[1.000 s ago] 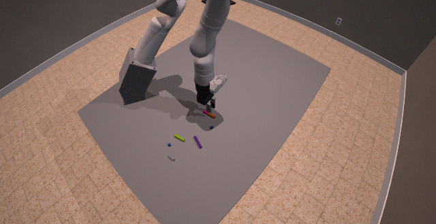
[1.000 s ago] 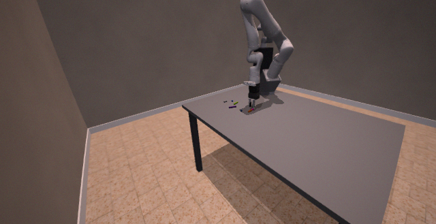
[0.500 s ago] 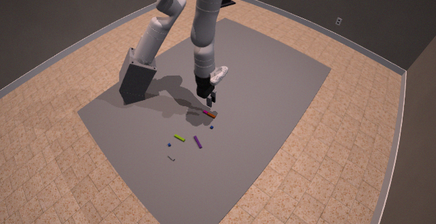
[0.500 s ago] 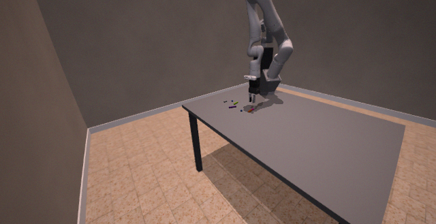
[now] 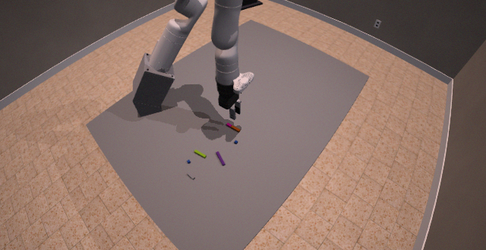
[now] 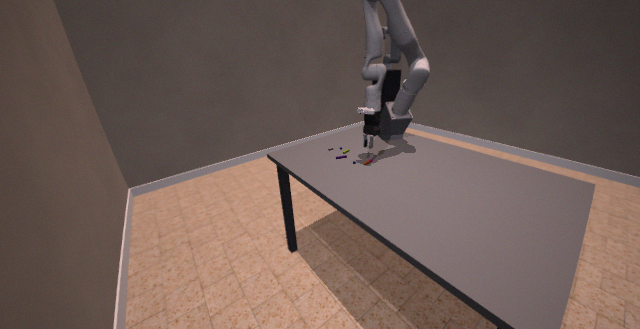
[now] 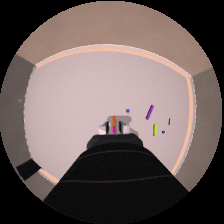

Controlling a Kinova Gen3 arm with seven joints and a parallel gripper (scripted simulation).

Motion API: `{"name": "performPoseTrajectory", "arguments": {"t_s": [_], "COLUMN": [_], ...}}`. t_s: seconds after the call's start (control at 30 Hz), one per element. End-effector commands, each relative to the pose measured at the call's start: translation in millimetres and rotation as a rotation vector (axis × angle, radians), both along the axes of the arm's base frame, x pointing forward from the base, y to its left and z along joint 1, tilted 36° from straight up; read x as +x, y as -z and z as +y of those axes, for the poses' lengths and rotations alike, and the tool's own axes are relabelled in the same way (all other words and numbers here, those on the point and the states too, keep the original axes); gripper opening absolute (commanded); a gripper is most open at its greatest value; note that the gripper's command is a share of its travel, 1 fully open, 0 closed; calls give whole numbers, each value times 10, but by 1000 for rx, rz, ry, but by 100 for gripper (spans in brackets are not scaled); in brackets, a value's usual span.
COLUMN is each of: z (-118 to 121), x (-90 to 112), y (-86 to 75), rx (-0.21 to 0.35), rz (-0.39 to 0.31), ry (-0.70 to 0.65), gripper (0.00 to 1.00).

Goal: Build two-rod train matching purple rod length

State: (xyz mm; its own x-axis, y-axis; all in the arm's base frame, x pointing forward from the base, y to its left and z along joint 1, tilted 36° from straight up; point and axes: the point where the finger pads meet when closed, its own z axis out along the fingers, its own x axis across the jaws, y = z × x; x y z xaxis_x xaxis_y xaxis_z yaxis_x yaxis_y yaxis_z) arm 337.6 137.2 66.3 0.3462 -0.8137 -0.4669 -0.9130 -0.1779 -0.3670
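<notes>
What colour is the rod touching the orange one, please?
Magenta, clearest in the top view.

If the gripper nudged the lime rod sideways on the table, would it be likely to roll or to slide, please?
The lime rod looks like a short straight bar with flat faces, lying flat, so it would probably slide, not roll. It looks rigid and should not bend. It is small beside the gripper, so probably light, and an off-centre push may spin it toward the purple rod.

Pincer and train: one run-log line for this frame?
pincer: open, empty, above table | train: magenta rod + orange rod end to end, flat | purple rod: apart | phase: retreat
</notes>
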Motion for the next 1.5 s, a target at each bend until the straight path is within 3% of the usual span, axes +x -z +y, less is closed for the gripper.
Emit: {"name": "performPoseTrajectory", "arguments": {"t_s": [0.0, 0.9, 1.47], "z": [-20, -26, -108], "x": [10, 7, -25], "y": [-1, -10, -129], "rx": [0, 0, 0], "rz": [0, 0, 0], "ry": [6, 6, 6], "gripper": [100, 100, 100]}}
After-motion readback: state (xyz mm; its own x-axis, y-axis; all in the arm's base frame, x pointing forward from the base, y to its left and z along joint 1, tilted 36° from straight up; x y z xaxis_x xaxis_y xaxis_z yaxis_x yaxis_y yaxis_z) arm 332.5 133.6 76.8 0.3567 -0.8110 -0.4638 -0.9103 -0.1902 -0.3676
